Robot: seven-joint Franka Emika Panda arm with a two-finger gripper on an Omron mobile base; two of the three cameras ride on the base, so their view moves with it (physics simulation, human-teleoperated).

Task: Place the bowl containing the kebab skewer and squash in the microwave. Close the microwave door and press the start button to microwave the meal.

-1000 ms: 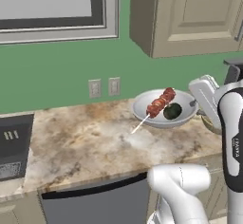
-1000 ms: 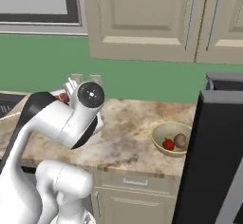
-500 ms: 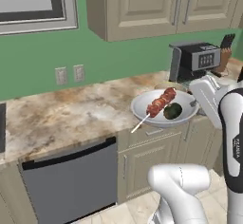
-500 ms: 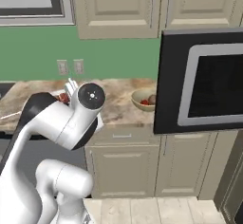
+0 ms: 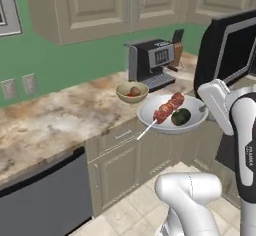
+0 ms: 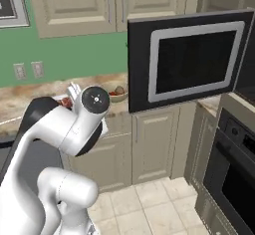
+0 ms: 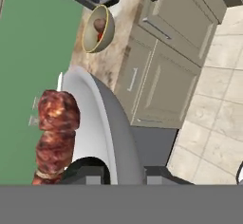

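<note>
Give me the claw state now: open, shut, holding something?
Claw: shut on the rim of the bowl, which carries the kebab skewer and squash.

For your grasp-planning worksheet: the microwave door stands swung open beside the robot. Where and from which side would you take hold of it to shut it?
Probably the free edge of the microwave door, the left edge in the right base view, farthest from its hinge at the microwave. Come from the free-edge side, fingers astride the door, since the panel is flat and upright; the handle isn't visible. The gripper is clamped on the bowl.
</note>
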